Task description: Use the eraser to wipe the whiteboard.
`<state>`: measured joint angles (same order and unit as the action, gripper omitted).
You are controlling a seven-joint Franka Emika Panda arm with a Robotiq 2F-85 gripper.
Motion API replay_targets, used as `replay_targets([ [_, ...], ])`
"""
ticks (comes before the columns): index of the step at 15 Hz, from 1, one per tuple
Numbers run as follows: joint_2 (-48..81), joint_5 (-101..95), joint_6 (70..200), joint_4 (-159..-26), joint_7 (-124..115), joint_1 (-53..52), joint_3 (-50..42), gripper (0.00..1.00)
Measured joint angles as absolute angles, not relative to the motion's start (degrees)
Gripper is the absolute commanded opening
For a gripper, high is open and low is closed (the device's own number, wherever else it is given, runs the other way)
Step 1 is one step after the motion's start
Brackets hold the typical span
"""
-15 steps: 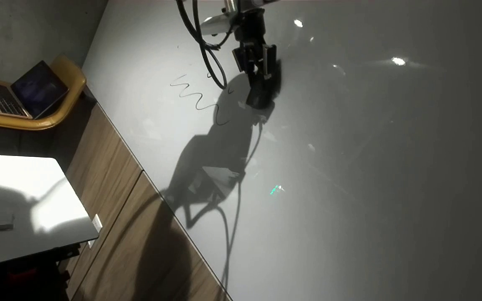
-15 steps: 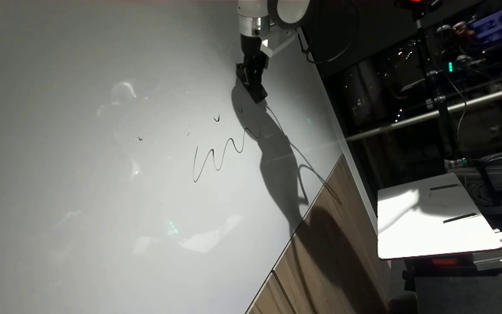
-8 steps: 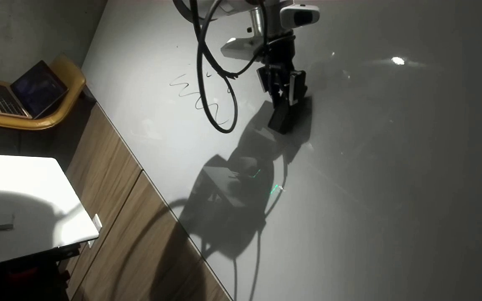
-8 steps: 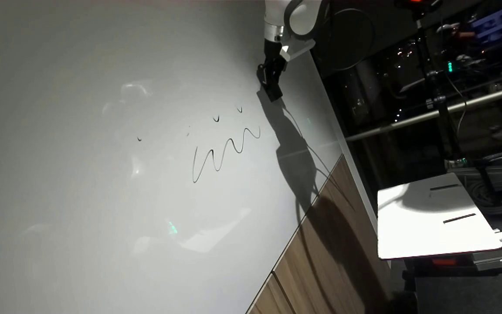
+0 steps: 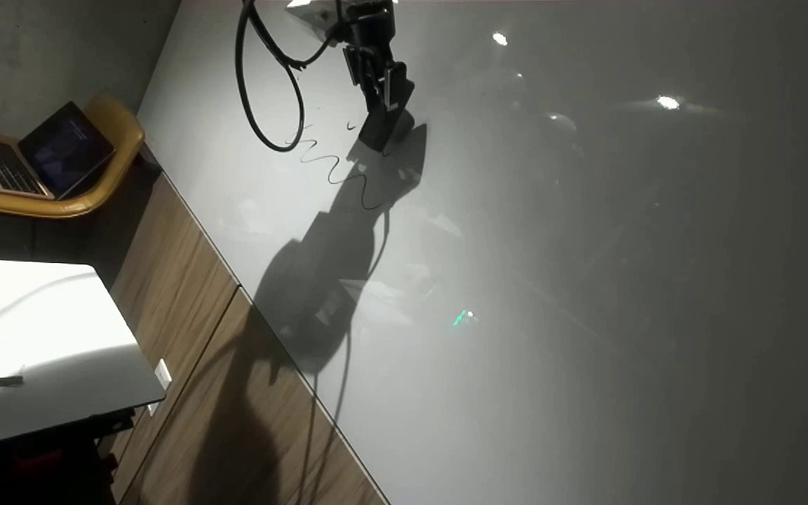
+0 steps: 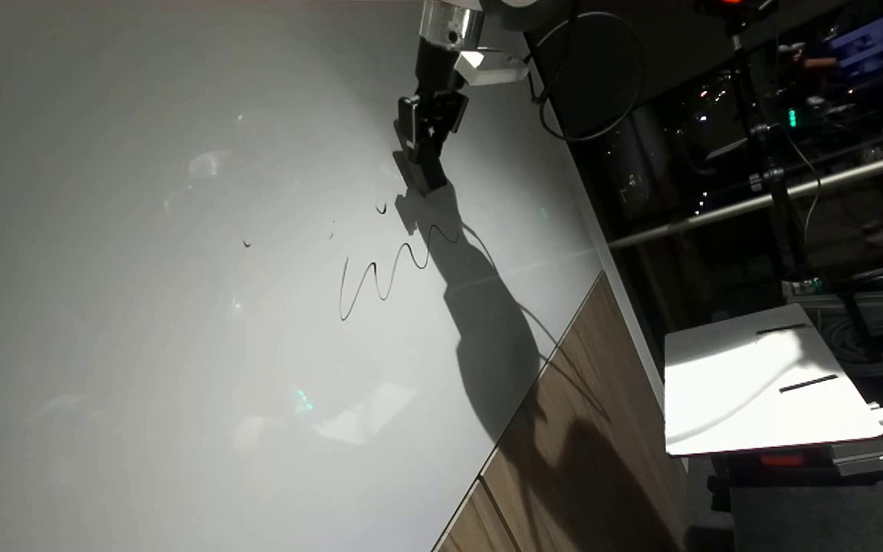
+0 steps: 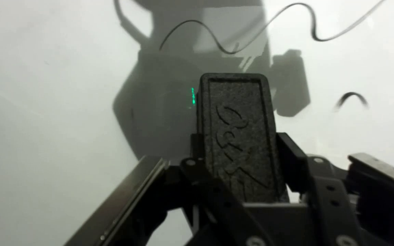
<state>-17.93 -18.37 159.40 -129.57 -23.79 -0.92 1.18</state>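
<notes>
Pinching the eraser (image 7: 239, 136) by its sides, the jaws held it jutting ahead of them; I could not tell whether it touched the whiteboard (image 5: 586, 393). A tilted press could have twisted it loose, or left the wavy line (image 7: 231, 53) beyond the jaws uncleaned.

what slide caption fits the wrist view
A gripper holds a dark eraser; a wavy pen line runs across the whiteboard beyond.

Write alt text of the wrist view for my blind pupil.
A black gripper holds a dark grey eraser, the whiteboard behind it. Near the top runs a wavy black pen line; a short curved mark lies to the eraser's right, and a shadow darkens part of the whiteboard.
</notes>
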Motion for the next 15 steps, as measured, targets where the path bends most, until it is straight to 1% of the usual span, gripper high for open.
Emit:
replay_targets([
  [7, -17.8, -14.4, 159.5, -129.2, -22.0, 0.2, 4.7, 0.29],
  [15, -13.9, -16.3, 159.5, -124.9, -18.9, 4.1, 4.1, 0.29],
])
